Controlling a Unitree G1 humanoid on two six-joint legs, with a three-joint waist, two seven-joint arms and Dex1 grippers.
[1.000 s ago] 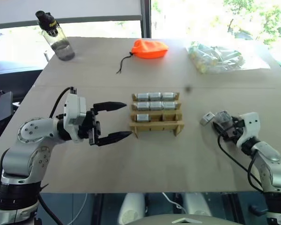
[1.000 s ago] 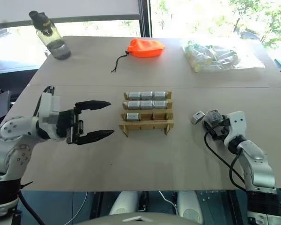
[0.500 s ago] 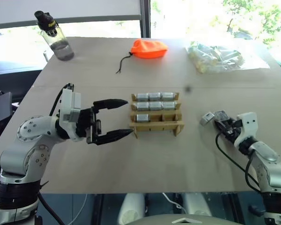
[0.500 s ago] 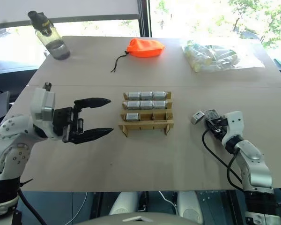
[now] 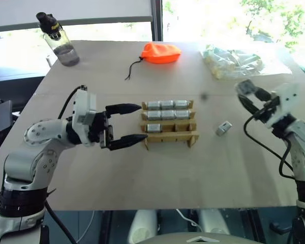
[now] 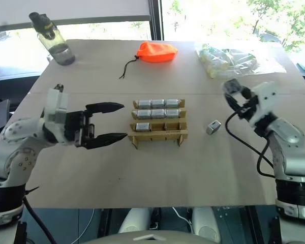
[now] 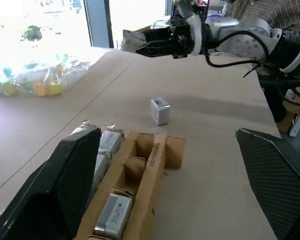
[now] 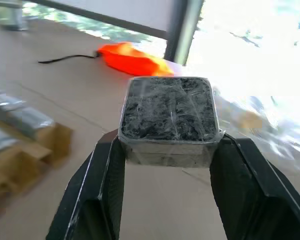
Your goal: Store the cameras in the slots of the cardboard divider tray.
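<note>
The cardboard divider tray stands mid-table with several silver-grey cameras filling its back and middle rows, plus one in the left slot of the front row. My left gripper hovers open just left of the tray, pointing at it. My right gripper is raised above the table to the right of the tray, shut on a camera with a dark face. Another camera lies loose on the table between tray and right arm, also seen as the small block in the left wrist view.
At the table's far side stand a water bottle on the left, an orange drawstring pouch in the middle and a clear crinkly bag on the right. A person's checked sleeve shows beyond the table.
My right gripper closed on one of the two cameras lying by it and lifted it well off the table, swinging a little away from the tray. The other camera stayed down. The left gripper barely moved.
</note>
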